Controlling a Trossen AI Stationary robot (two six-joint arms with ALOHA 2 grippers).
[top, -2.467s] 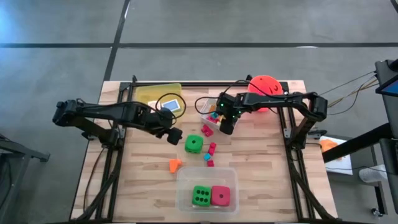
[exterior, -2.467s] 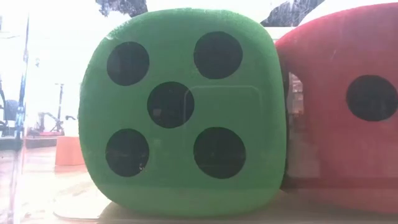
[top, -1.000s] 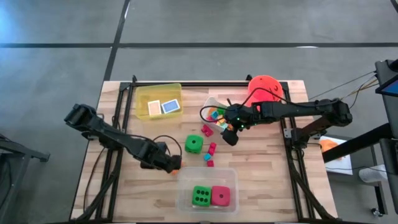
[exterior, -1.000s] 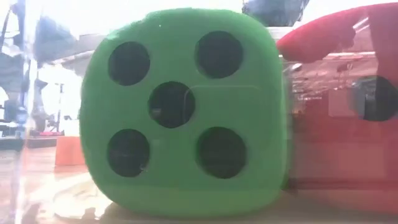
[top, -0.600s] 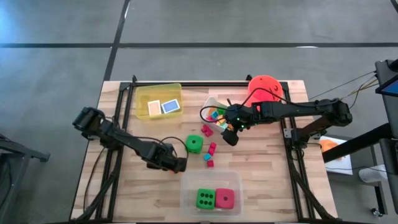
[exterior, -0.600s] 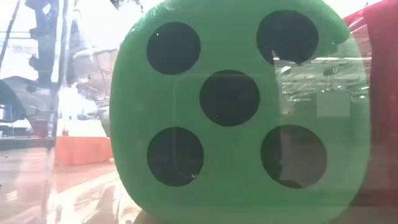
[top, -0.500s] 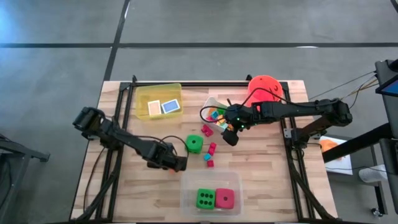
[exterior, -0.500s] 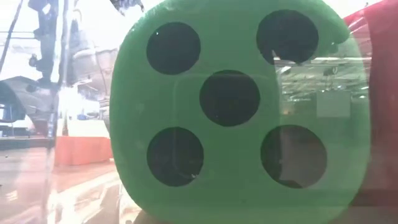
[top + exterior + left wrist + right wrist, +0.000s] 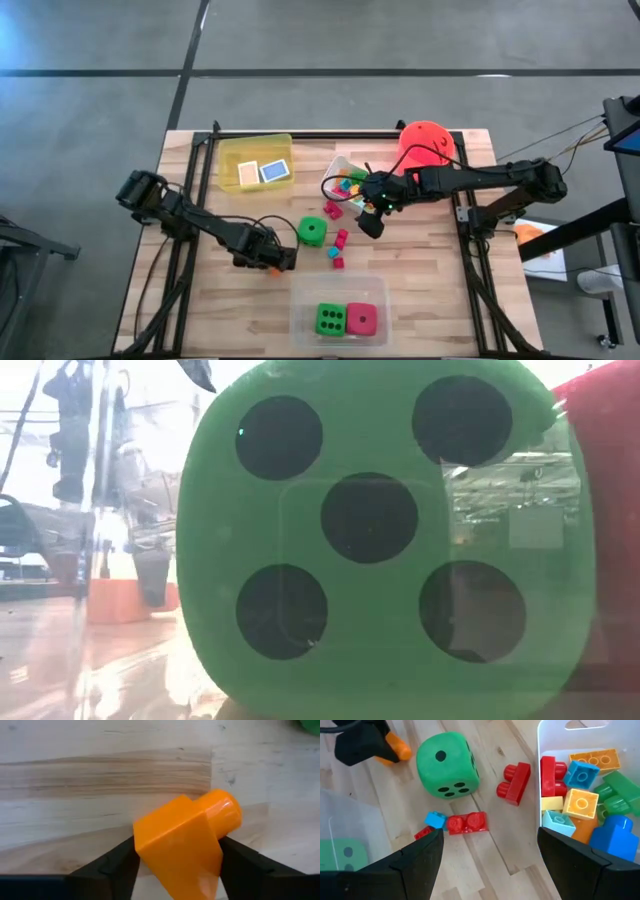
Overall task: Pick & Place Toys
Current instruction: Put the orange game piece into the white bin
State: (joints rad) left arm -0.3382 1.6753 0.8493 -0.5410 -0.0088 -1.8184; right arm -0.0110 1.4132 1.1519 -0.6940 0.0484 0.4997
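Observation:
My left gripper (image 9: 279,263) is low over the table's middle, shut on an orange block (image 9: 180,845), which also shows in the right wrist view (image 9: 395,747). My right gripper (image 9: 368,222) is open and empty, hovering between a white tub of blocks (image 9: 585,795) and a green die (image 9: 312,232). The die rests flat on the table. A red block (image 9: 516,781) and several small blocks (image 9: 465,822) lie on the wood by the die. My left gripper pinches the orange block's two opposite flat sides (image 9: 142,845) between its two fingers (image 9: 112,867). The fingers point almost straight down. The block sits tilted, its round stud (image 9: 225,812) pointing away from the gripper. Whether it is clear of the table, I cannot tell.
A clear tub (image 9: 300,290) at the near edge holds a green die (image 9: 331,320) and a pink die (image 9: 362,320). A yellow tub (image 9: 230,150) with two tiles stands at the far left. An orange bucket (image 9: 427,140) stands at the far right.
My left gripper has moved toward the table's near edge onto the orange block. The clear tub with its two dice has slid a little toward the near edge and the right.

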